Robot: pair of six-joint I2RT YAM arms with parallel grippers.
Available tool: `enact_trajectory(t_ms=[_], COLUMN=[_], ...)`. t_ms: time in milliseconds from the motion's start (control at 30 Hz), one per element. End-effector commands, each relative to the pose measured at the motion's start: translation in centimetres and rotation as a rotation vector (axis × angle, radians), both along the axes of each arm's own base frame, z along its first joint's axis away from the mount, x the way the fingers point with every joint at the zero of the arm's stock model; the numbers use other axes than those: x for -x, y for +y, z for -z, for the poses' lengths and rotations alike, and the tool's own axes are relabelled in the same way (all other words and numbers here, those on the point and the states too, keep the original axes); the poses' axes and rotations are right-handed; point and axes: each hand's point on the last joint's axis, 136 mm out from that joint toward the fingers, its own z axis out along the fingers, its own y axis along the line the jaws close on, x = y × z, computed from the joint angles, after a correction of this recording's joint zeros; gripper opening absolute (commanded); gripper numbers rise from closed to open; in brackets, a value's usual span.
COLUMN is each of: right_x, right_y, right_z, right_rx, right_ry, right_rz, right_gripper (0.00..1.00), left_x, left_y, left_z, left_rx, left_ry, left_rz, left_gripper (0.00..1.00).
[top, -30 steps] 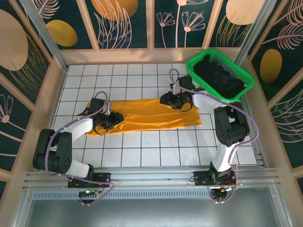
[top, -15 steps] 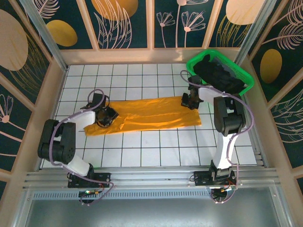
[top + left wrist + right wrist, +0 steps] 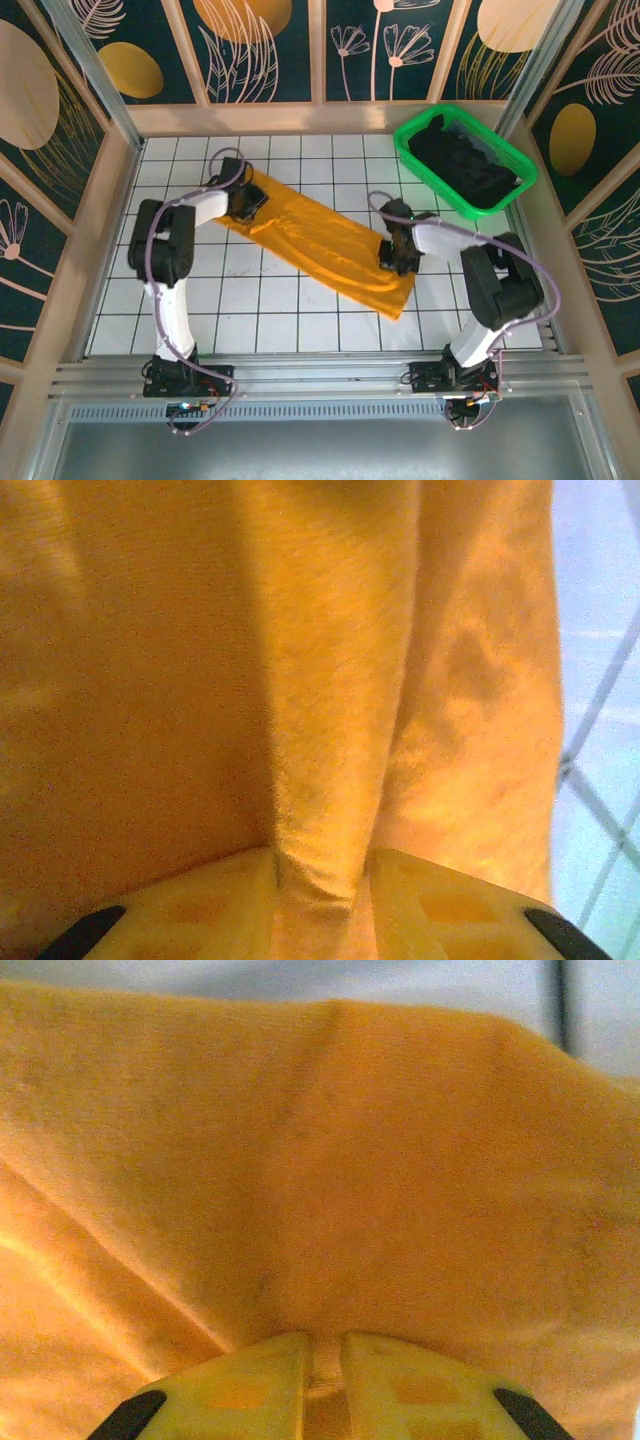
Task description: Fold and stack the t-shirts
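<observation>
Since a second ago the shirt (image 3: 320, 240) has swung from lying straight across to a slant. Both arms went with it: my left hand (image 3: 247, 200) is now out at the far end, and my right hand (image 3: 392, 258) is pulled back toward its base.

On the tabletop (image 3: 300, 320) the shirt is a long folded band stretched between the two hands. I judge it is held taut like this so it can be turned or dragged flat before the next fold.

The basket (image 3: 413, 150) sits beyond and to the right of my right hand, well apart from it. The black shirts (image 3: 465, 165) are heaped inside, not yet folded.

Each hand is clamped on a pinch of orange cloth; both wrist views show a ridge squeezed between the fingers (image 3: 200, 912).

Open squares lie on the near side of both hands, and fewer remain beyond the left hand. The band's near tip lies just past my right hand.
</observation>
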Motion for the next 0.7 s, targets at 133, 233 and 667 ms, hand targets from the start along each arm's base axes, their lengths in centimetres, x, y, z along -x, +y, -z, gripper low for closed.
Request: enact_trajectory(t_ms=[133,233,667], right_x=[11.2,10.7,9.0], right_y=[4.9,7.9,4.9], right_z=[2.3,0.8,-7.6], right_rx=[-0.215,-0.381,-0.398], right_ry=[0.292,0.282,0.014], right_rz=[0.102,0.167,0.279], right_gripper=[0.24,0.27,0.49], left_x=[-7.1,-9.3,-9.8], left_y=[-13.7,-17.0,-17.5], left_z=[-0.5,-0.8,-17.1], left_rx=[0.149,0.213,0.199], left_ry=[-0.162,-0.207,-0.473], left_rz=[0.242,0.276,0.331], left_gripper=[0.32,0.33,0.53])
